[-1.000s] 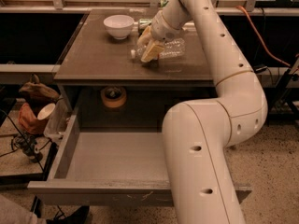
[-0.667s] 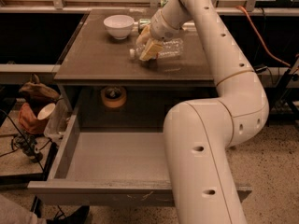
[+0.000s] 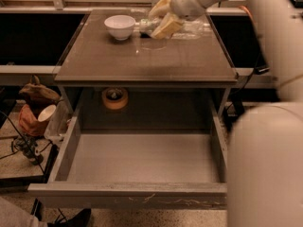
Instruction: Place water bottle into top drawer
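The water bottle [image 3: 190, 28], clear crinkled plastic, lies sideways in my gripper [image 3: 162, 24] just above the back of the brown table top [image 3: 142, 63]. The gripper's yellowish fingers [image 3: 165, 27] are shut around the bottle near its middle. The top drawer [image 3: 128, 195] is pulled fully open below the table's front edge. It is grey, with a scratched front panel, and its floor is bare. The gripper is far behind the drawer and well above it.
A white bowl [image 3: 119, 26] stands at the table's back left, close to the gripper. A small can-like object [image 3: 144, 25] sits between them. A tape roll [image 3: 114, 98] lies behind the drawer. My white arm [image 3: 265, 164] covers the drawer's right side. Clutter and cables [image 3: 33, 115] are at the left.
The gripper has risen and moved towards the back of the table, and the bottle has gone with it, off the table surface. The bowl and the drawer have not moved.
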### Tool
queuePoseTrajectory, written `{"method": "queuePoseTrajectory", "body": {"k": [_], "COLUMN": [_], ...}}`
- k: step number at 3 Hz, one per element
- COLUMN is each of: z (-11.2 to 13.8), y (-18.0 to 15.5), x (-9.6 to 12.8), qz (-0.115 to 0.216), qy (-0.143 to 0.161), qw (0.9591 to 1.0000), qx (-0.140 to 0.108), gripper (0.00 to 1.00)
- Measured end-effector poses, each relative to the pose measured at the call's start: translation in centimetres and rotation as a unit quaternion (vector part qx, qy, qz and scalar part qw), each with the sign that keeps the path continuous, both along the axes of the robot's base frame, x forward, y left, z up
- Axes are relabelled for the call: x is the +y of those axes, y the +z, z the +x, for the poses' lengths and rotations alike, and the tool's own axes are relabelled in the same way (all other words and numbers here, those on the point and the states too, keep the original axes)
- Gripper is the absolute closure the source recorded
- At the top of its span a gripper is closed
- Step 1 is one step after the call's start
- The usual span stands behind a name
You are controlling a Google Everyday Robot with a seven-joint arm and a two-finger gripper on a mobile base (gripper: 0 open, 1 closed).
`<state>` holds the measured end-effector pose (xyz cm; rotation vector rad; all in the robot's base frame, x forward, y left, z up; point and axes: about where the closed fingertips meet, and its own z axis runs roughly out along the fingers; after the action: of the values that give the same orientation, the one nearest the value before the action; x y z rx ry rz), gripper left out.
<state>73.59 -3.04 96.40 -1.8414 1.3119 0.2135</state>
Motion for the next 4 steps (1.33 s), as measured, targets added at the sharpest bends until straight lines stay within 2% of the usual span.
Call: {"method": "queuePoseTrajectory", "body": {"k": [1, 2, 3, 4], "z": [-3.5, -4.9, -4.9, -6.8], "y": [3.4, 1.4, 1.1, 0.4], "x": [-2.4, -3.6, -3.6, -3.2], "qz": [0.061, 0.077, 0.074, 0.076], "qy": [-0.006, -0.014, -0.012, -0.018], "qw": [0.9966, 0.9959, 0.9963, 0.9965], "qx": [-0.054, -0.046, -0.042, -0.029], "gripper": [1.0, 1.0, 1.0, 1.0]}}
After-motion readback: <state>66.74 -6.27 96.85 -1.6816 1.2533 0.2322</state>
